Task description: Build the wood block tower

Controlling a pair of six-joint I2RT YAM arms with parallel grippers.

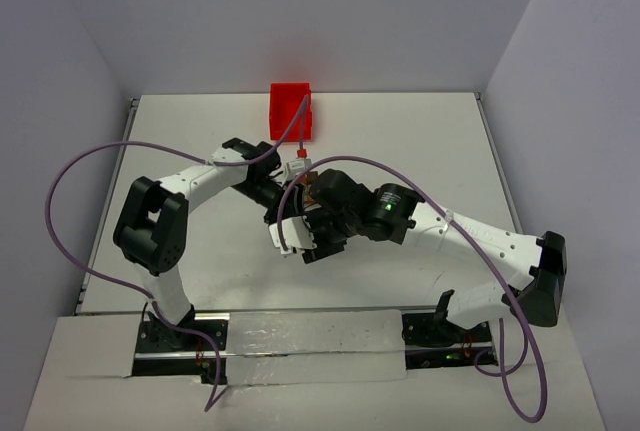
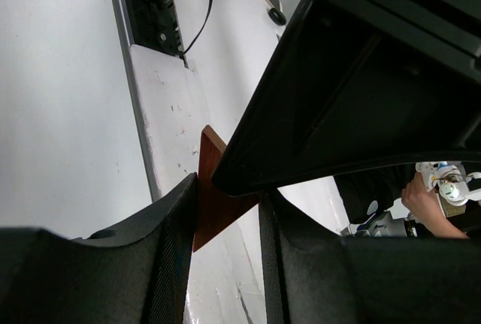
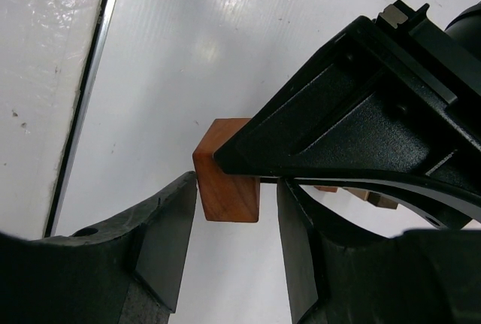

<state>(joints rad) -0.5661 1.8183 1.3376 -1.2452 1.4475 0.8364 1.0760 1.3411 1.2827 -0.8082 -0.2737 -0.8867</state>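
Slab, red-brown, clamped between fingers of left gripper, jaws narrow. Cube between fingers of right gripper, jaws narrow: touches one finger, thin gap at other, grip unclear. Bin, red, well beyond both grippers, at far edge of table

The top external camera looks down from above and behind both bases over the whole table. Each wrist camera sits close behind its left fingers or right fingers. The left wrist camera looks nearly level, the right one faces the tabletop just ahead, where the arms meet.
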